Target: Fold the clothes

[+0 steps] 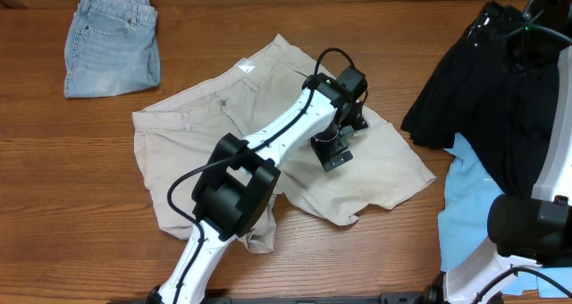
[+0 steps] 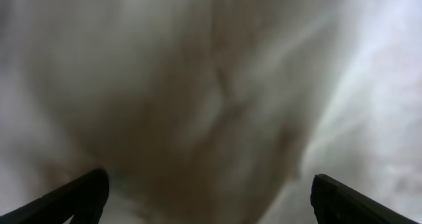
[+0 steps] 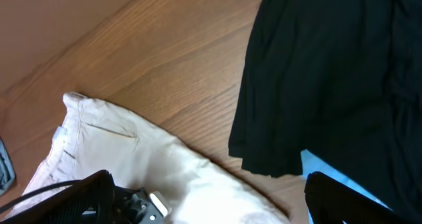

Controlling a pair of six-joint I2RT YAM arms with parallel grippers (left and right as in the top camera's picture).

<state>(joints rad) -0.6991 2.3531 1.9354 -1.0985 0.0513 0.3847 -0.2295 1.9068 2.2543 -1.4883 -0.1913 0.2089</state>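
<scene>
Shorts [image 1: 223, 116] of pale beige cotton lie spread flat in the middle of the wooden table [image 1: 54, 206], the waistband toward the far side. The left gripper [image 1: 332, 152] is low over one leg of them with its fingers [image 2: 79, 194] wide apart and holding nothing; contact cannot be told. The right gripper [image 3: 208, 184] is also spread and empty, above the black garment [image 1: 500, 89] and the light-blue cloth [image 1: 469, 215]. The denim shorts [image 1: 112, 43] lie folded at the far left.
</scene>
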